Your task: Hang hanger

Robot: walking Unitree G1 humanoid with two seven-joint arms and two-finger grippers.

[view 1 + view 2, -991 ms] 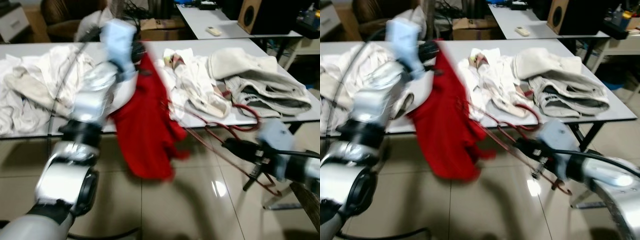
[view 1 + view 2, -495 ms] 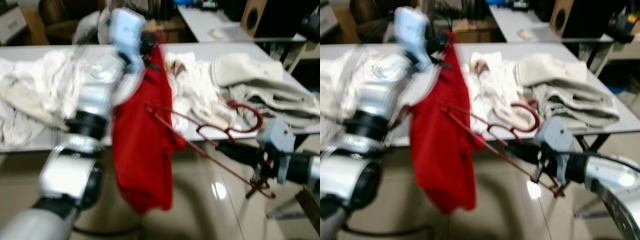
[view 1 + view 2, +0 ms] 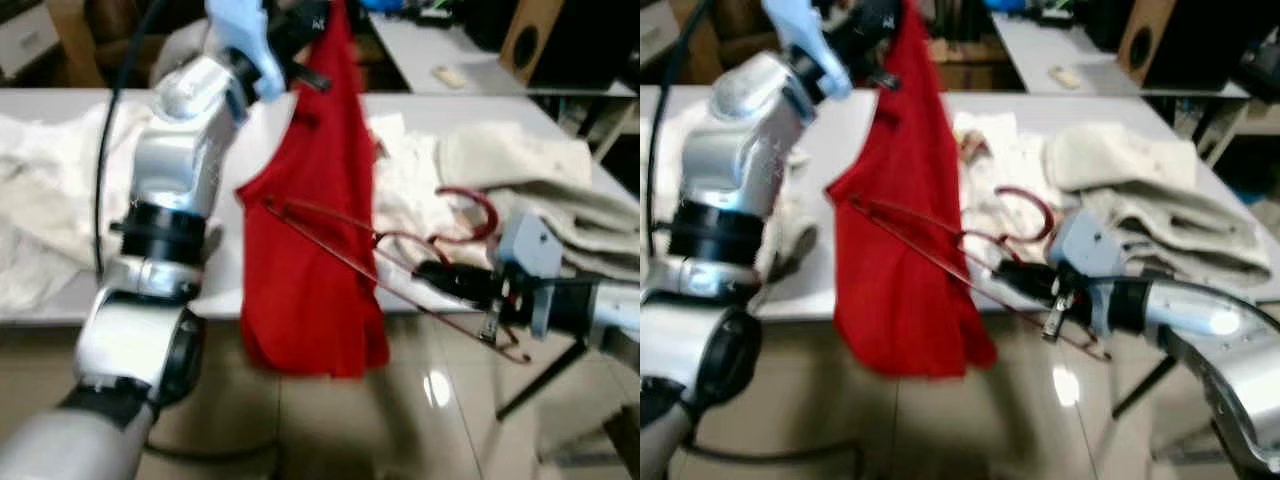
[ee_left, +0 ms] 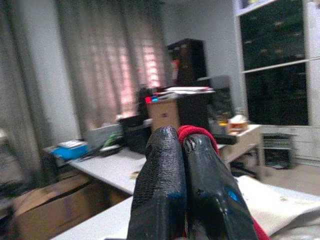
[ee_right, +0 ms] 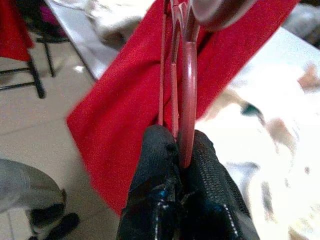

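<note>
A red garment [image 3: 315, 230] hangs from my raised left gripper [image 3: 308, 22], which is shut on its top edge; red cloth shows between the fingers [image 4: 165, 185] in the left wrist view. My right gripper [image 3: 432, 275] is shut on a dark red wire hanger [image 3: 400, 255] near its neck. The hanger's hook [image 3: 478, 212] curves over the table side, and one wire arm [image 3: 895, 222] lies across the front of the garment. In the right wrist view the hanger wires [image 5: 180, 70] run up from the shut fingers [image 5: 160, 190] against the red cloth [image 5: 125, 100].
A white table [image 3: 90, 110] behind carries heaps of pale laundry [image 3: 540, 180] and white cloths [image 3: 40, 200]. A second table holds a speaker [image 3: 530, 35]. Tiled floor [image 3: 330, 430] lies in front.
My left gripper has lifted the red garment higher, so it hangs straighter. The right gripper has carried the hanger left until its wire arm reaches the cloth. The camera has shifted too.
</note>
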